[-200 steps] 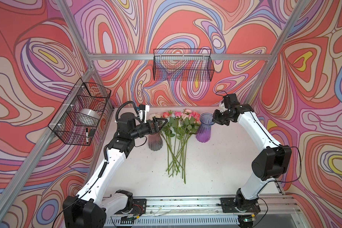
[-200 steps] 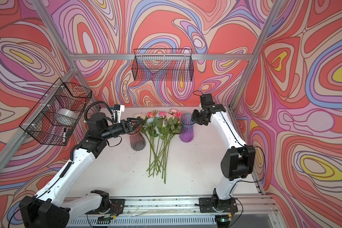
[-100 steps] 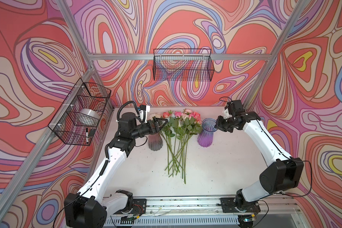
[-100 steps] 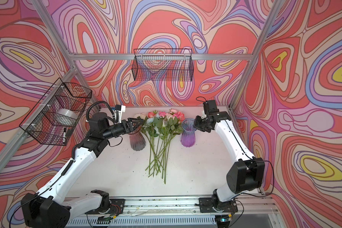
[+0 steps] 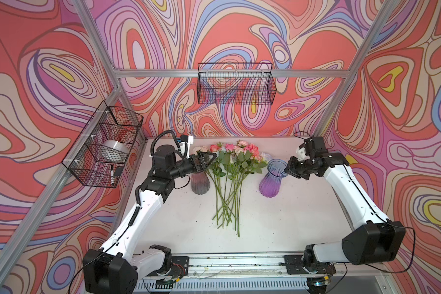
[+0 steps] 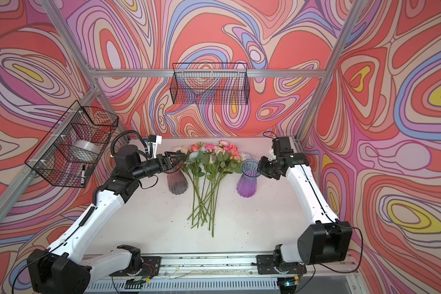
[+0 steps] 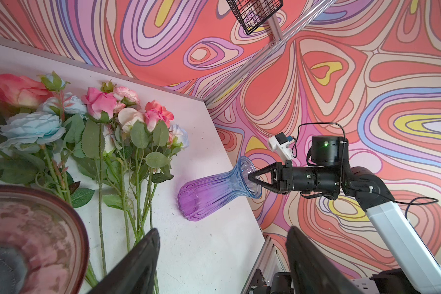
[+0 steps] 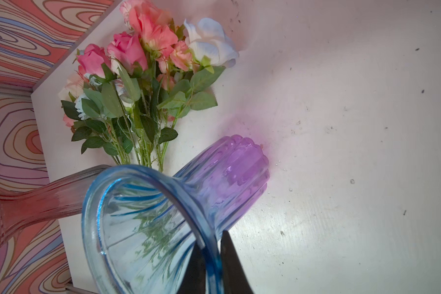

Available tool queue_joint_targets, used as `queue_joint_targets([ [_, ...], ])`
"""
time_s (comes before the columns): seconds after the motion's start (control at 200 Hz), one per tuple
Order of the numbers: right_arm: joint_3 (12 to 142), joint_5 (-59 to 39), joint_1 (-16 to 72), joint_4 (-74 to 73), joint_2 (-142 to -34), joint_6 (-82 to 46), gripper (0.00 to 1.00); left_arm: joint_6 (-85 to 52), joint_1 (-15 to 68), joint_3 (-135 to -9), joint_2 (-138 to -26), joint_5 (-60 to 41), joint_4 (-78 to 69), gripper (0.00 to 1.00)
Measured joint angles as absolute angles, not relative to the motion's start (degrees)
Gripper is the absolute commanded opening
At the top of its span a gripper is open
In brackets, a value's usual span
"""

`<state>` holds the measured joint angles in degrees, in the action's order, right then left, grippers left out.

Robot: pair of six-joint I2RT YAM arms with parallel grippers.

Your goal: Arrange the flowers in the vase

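Note:
The flowers (image 5: 229,173) (image 6: 209,173) lie in a loose bunch mid-table, pink, coral, white and pale blue heads toward the back wall and green stems toward the front. To their right stands a blue-to-purple glass vase (image 5: 270,183) (image 7: 209,196). My right gripper (image 5: 287,169) (image 8: 213,241) is shut on its flared rim, one finger inside and one outside. A smoky pink vase (image 5: 200,183) (image 7: 31,229) stands left of the bunch. My left gripper (image 5: 211,159) (image 7: 222,229) hovers open above this vase, beside the flower heads (image 7: 99,132), holding nothing.
A wire basket (image 5: 105,147) on the left wall holds a tape roll and a marker. Another wire basket (image 5: 236,84) hangs on the back wall. A metal rail (image 5: 239,262) runs along the table's front edge, with both arm bases on it.
My right gripper has shifted the blue-purple vase a little to the right and toward the front. The left gripper has stayed almost still above the pink vase.

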<state>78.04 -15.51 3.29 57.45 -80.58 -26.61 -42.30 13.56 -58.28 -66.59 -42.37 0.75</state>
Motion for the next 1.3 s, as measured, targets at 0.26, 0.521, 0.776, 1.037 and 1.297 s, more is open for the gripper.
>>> queue_joint_targets([
  [0.26,78.0,-16.0,3.1,57.5,-80.6,-25.6,0.08,-42.9,13.6,-58.0,-66.8,-42.5,0.1,0.79],
  [0.521,78.8,-14.6,3.1,59.6,-80.6,-24.2,0.36,-43.4,13.6,-58.0,-67.0,-42.9,-0.2,0.82],
  [0.776,88.4,-10.5,3.5,63.6,-80.4,-24.4,0.35,-43.4,13.6,-58.0,-67.0,-43.3,-0.3,0.82],
  [1.037,97.3,1.0,26.1,62.9,-80.2,-30.4,0.17,-43.1,13.6,-58.0,-66.9,-43.1,-0.2,0.81],
  [1.297,98.6,16.1,44.9,58.0,-92.5,-34.5,0.12,-42.4,13.6,-57.9,-66.1,-42.3,-0.2,0.80],
])
